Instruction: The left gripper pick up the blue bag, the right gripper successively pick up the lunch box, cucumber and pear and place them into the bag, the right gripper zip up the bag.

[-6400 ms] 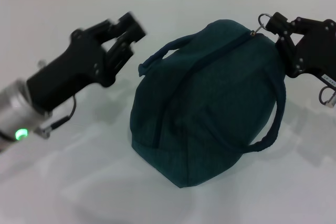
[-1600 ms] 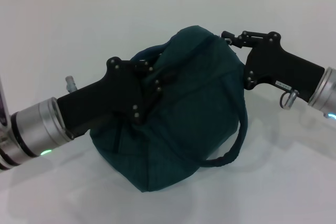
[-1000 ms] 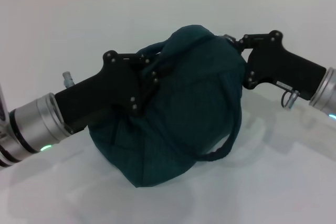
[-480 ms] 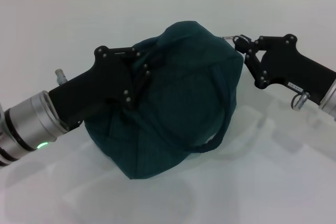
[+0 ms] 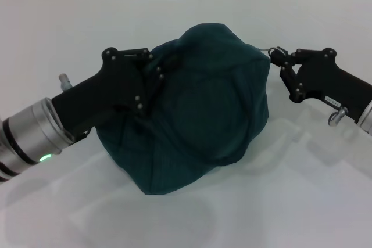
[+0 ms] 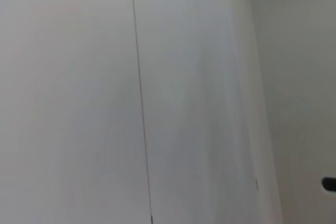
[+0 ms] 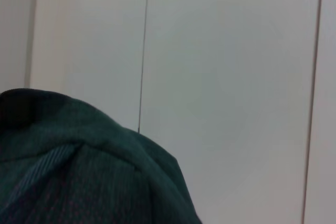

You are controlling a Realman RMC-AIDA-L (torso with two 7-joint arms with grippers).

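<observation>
The blue bag [image 5: 197,108] is seen bunched into a rounded mound on the white table [image 5: 279,201], and it is flanked by both arms. The left gripper [image 5: 156,76] is pressed into the bag's upper left flank, its fingers closed on a fold of the fabric there. The right gripper [image 5: 278,57] is set against the bag's upper right corner, its fingertips pinched on the silver ring pull [image 5: 268,50] of the zipper. No lunch box, cucumber or pear is seen in any view, so they are judged to lie inside the bag already, though that cannot be confirmed. The step in hand is therefore judged to be the zipping: the bag is braced by the left arm while the pull is drawn by the right. How far the zipper is closed cannot be told, since its track is not shown. In the right wrist view only a hump of the teal cloth is shown against a pale wall. For the next move, a steady hold on the left and a pull kept in line with the zipper would be called for.
</observation>
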